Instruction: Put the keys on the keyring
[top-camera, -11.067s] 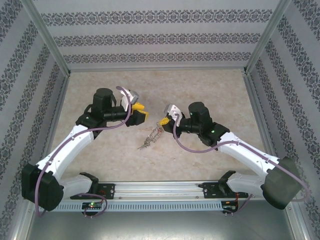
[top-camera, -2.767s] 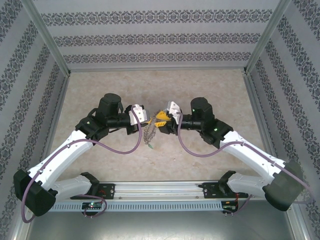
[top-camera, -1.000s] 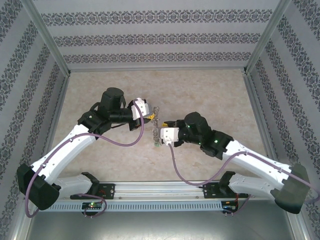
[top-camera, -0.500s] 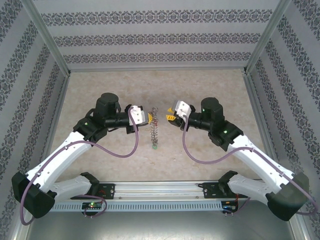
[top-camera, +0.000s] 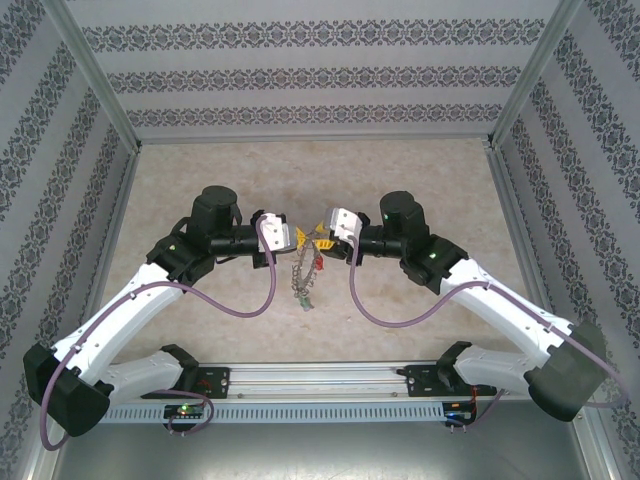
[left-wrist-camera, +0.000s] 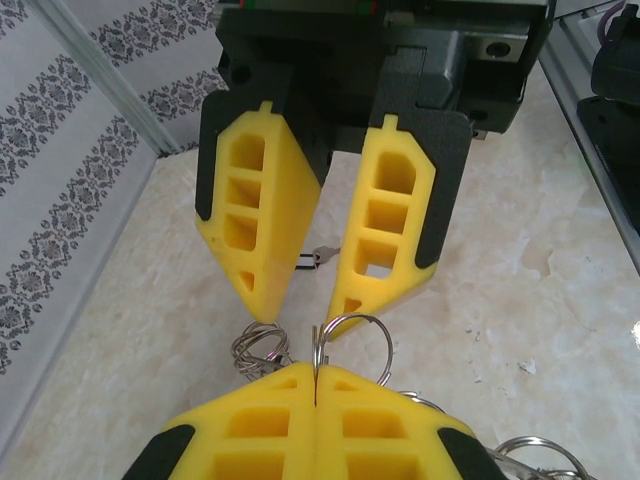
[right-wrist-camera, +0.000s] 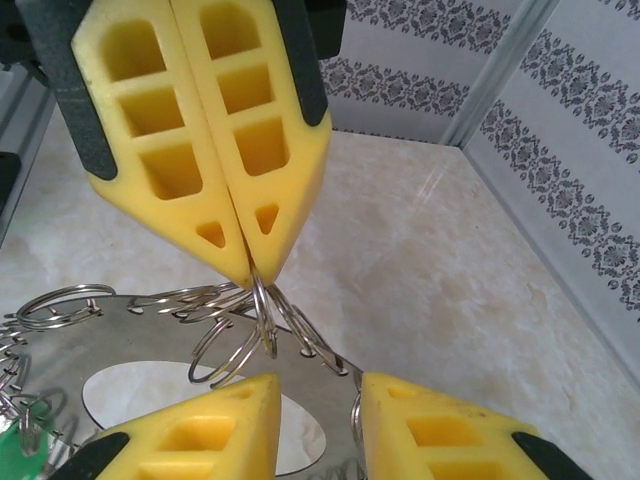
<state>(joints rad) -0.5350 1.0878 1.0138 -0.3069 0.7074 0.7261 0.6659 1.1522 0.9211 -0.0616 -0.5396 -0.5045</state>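
From above: left gripper and right gripper facing tip to tip over the middle of the table, with the keyring hanging just below them, turned nearly edge-on, long axis running toward the near edge. Hard to read the jaws from here. From the left wrist: own yellow pads squeezed fully together at the bottom, pinching 1 wire loop on the rim of the keyring. Straight ahead, the 2 fingers of the right gripper standing apart, pointing back at that same loop and gripping nothing. Behind them, on the table, a small silver piece, perhaps a key blade, too small to tell. From the right wrist: own 2 pads spread at the bottom edge, empty. Above them the left gripper clamped on the loop. Below it the flat grey plate of the keyring lying across the picture, wide hole open toward the camera, fringe of loops all along the rim. Judged from this: ring carried by the left arm alone, right arm just beside and facing it. Next move therefore likely to turn on coming at the rim head-on, along the line joining the 2 claws, not from the flat side of the plate.
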